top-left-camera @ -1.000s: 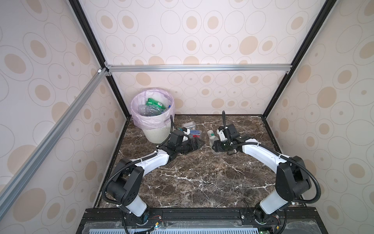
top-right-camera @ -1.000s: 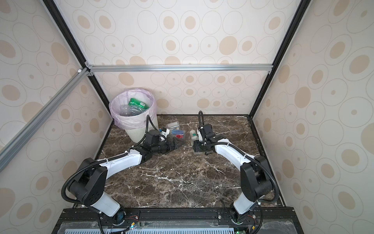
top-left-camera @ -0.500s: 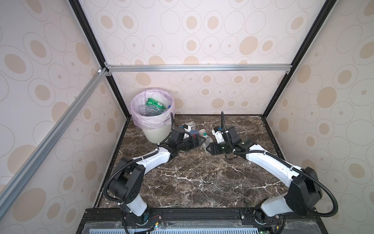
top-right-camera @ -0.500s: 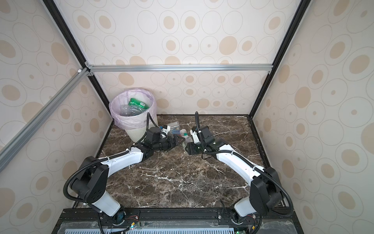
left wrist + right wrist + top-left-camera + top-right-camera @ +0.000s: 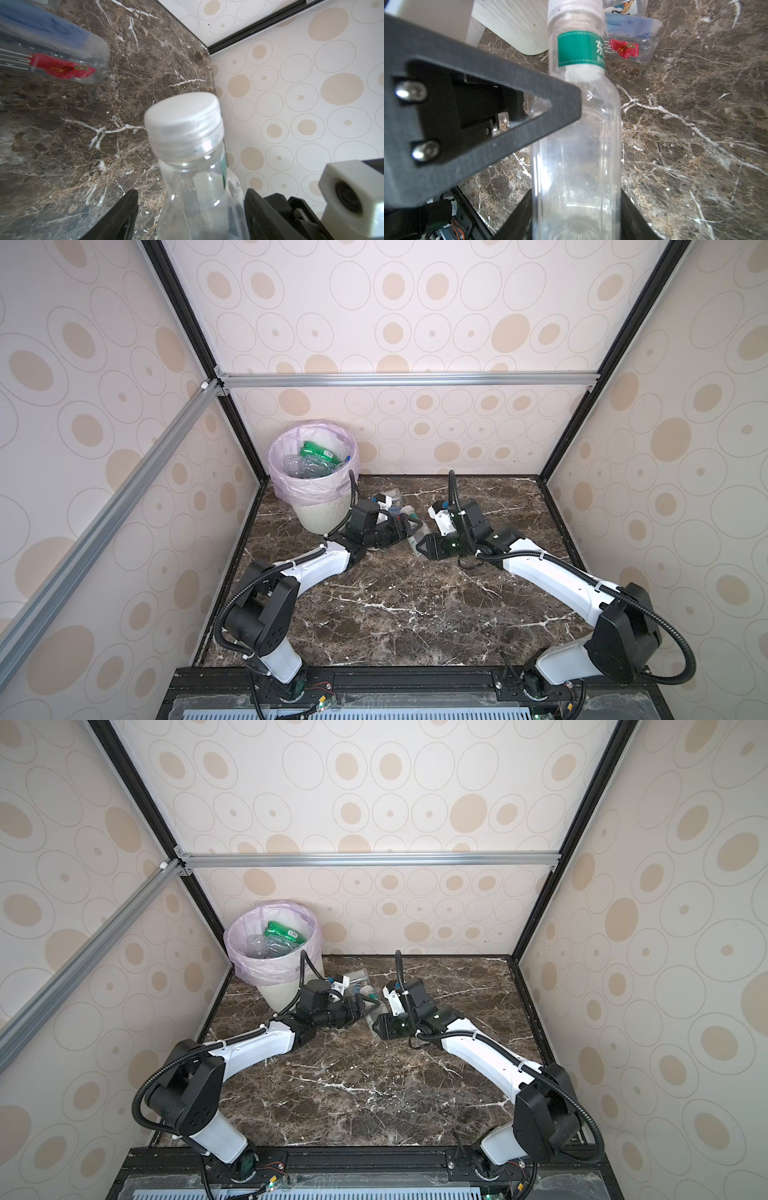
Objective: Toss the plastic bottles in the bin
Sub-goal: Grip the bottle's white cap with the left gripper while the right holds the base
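- marble table; the cream, pink-lined bin stands in its far left corner with dumped bottles inside
- right gripper pinches the base of a clear bottle near the bin
- left gripper: jaws spread either side of that bottle's neck; one finger apart from it
- flower-label bottle lies on the table beside the bin

Soft, even light, with faint shadows under the arms. Both top views bow at the edges. Just ahead of the left gripper the white cap is blurred, and small highlights glint on its clear bottle; the marble tabletop beyond is sharp.
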Robot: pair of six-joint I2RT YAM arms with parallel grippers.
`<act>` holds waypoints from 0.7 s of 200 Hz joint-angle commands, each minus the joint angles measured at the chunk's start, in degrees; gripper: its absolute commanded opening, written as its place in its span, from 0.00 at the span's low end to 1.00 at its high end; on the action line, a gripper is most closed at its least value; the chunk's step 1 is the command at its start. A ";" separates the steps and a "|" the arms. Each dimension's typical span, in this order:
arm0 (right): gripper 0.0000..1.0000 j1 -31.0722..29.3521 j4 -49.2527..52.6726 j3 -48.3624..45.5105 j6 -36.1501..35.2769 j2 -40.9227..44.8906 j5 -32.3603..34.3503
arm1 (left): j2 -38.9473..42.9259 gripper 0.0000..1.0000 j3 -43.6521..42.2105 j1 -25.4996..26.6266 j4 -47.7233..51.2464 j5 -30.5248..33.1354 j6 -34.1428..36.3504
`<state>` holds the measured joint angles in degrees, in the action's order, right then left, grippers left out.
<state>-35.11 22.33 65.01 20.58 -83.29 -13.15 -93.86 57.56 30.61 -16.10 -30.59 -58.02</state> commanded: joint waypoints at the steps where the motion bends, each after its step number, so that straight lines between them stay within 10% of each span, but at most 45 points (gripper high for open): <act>1: 0.48 -0.81 -1.54 1.14 0.35 0.15 -0.36 | -0.57 0.76 1.61 -0.50 -2.39 -0.57 -1.04; 140: 0.58 -1.45 -1.64 2.57 0.95 -1.79 -0.32 | 0.00 0.52 -0.43 -1.30 -3.82 -0.62 -2.19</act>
<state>-35.99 21.17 65.89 21.43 -84.49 -13.39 -93.97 57.41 29.78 -18.46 -30.81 -59.94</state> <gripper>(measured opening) 0.563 0.547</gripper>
